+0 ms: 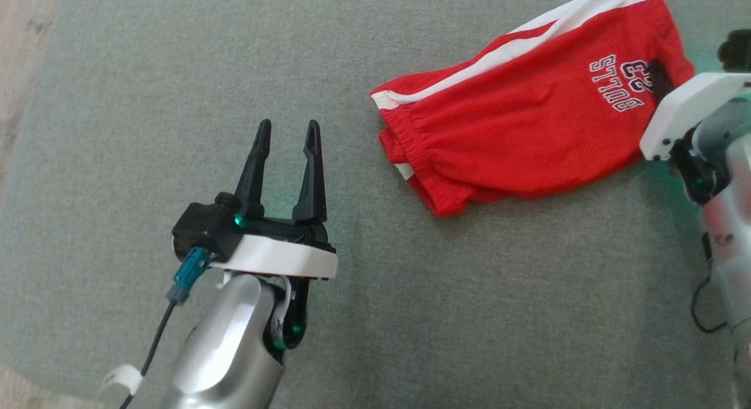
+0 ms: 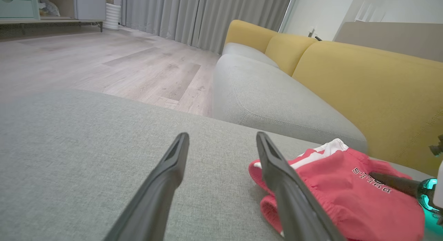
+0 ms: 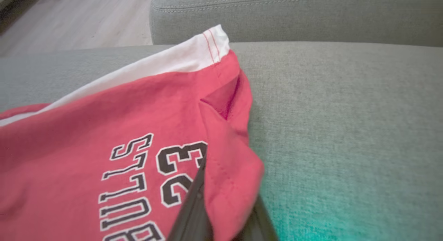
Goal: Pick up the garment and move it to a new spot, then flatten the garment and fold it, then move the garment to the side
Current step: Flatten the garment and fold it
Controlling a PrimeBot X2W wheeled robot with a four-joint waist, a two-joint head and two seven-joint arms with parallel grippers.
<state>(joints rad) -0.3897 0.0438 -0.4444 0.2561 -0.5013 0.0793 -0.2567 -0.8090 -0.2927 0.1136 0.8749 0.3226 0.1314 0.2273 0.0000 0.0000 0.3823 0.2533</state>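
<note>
Red mesh shorts (image 1: 528, 121) with a white side stripe (printed "BULLS 23") lie rumpled on the grey woven sofa seat (image 1: 410, 315), at the upper right of the head view. The right hand (image 1: 662, 80) is clamped on a raised fold of the leg hem beside the print — red cloth bunches around its dark fingers. The left hand (image 1: 287, 127) hovers over bare seat, left of the waistband and apart from it, fingers spread wide.

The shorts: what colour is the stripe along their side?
White, on red shorts; the head view shows the stripe best.
</note>
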